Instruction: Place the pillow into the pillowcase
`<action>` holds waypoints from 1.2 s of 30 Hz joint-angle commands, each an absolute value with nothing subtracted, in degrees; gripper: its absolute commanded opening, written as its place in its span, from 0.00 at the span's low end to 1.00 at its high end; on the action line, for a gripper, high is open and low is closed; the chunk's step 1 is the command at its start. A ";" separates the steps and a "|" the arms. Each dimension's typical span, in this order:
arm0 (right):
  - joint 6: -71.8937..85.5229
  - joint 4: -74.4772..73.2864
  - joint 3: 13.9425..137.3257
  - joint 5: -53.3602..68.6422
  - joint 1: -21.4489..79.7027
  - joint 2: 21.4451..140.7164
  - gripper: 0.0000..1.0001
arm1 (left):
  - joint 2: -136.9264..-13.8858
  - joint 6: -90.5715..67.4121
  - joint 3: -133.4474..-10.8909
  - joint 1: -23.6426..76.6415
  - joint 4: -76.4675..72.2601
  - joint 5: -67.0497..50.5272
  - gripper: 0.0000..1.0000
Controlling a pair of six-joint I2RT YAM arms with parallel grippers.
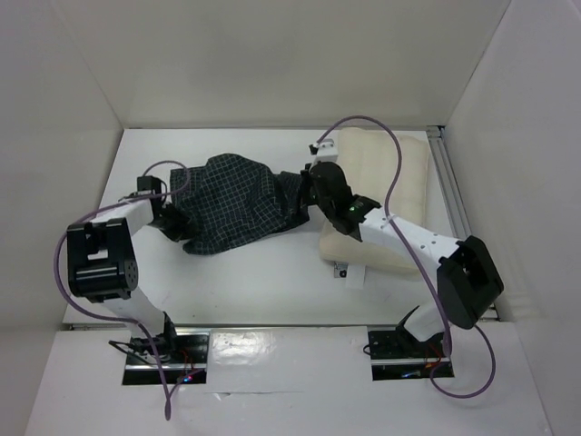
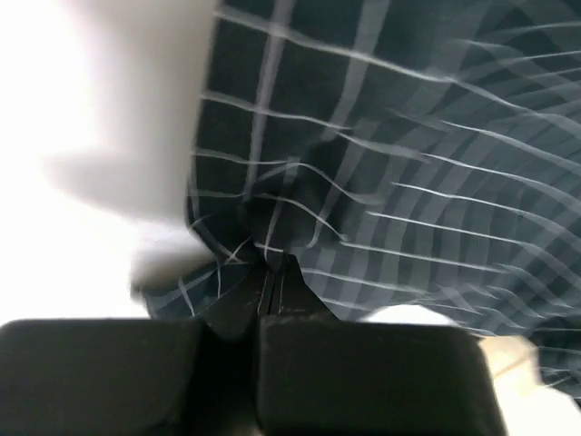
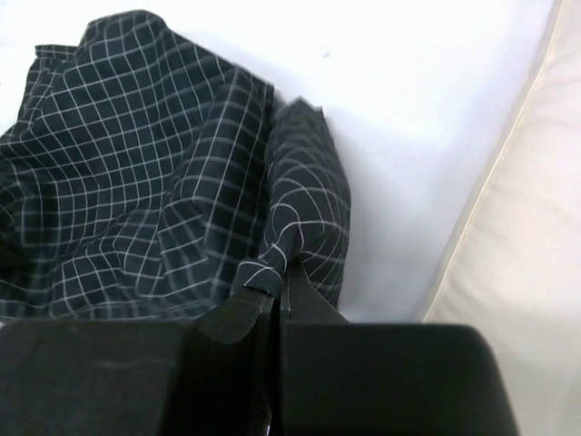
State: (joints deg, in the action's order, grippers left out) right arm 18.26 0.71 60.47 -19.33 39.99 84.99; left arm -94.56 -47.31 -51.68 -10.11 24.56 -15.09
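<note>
The left pincer (image 2: pixel 272 272) is clenched on a small pucker of the pillowcase (image 1: pixel 241 204), and the cloth fans out ahead of its tips. The right pincer (image 3: pixel 280 277) is clamped on a narrow fold at the opposite end. The bulk of the fabric lies to its left, and the pillow (image 1: pixel 368 159) sits just to its right, partly under its arm and wholly outside the case.

Both bites look shallow, so a pull that draws the cloth taut between the two pincers could tug it out of the weaker one. A worse risk is that either pincer has pinched both layers together (the wrist views show only a bunched fold, not which layer). In that case lifting will not open the mouth. The right arm also crosses over the pillow, so a sweep could drag the pillow askew.
</note>
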 commanded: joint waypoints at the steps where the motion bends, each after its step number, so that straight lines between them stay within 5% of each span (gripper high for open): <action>1: 13.11 2.28 66.52 -22.14 39.20 87.17 0.00 | -95.88 -44.39 -63.33 -12.12 23.63 -17.31 0.00; 9: -1.66 2.29 90.76 -23.04 28.68 94.83 0.00 | -116.77 -41.47 -122.06 -15.29 38.40 -33.63 0.00; 12: -4.21 1.76 100.97 -21.97 26.28 96.86 0.00 | -118.74 -44.29 -131.11 -17.13 35.80 -38.39 0.00; 16: -9.30 4.12 101.88 -22.15 25.75 93.97 0.00 | -114.45 -49.65 -123.59 -20.21 24.27 -46.91 0.00; 23: -8.18 3.78 79.77 -15.48 27.06 79.73 0.00 | -110.30 -46.24 -109.87 -25.13 21.71 -48.68 0.00; 29: 2.16 -2.89 64.09 -9.69 38.46 70.49 0.00 | -110.83 -37.03 -101.97 -26.19 28.46 -42.31 0.00; 33: 11.57 -3.43 51.98 -9.67 51.48 72.59 0.00 | -109.96 -33.84 -96.42 -27.94 31.55 -36.93 0.30; 34: 13.08 -3.43 51.07 -10.89 54.55 75.64 0.00 | -109.26 -33.84 -96.42 -27.95 31.55 -35.70 0.54; 36: 16.68 -3.95 50.46 -13.35 62.70 79.17 0.03 | -109.25 -32.18 -98.77 -28.48 34.96 -31.76 0.76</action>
State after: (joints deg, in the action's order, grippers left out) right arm 8.19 -2.17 52.27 -12.08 55.24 75.42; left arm -111.46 -36.47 -96.27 -27.73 32.16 -37.65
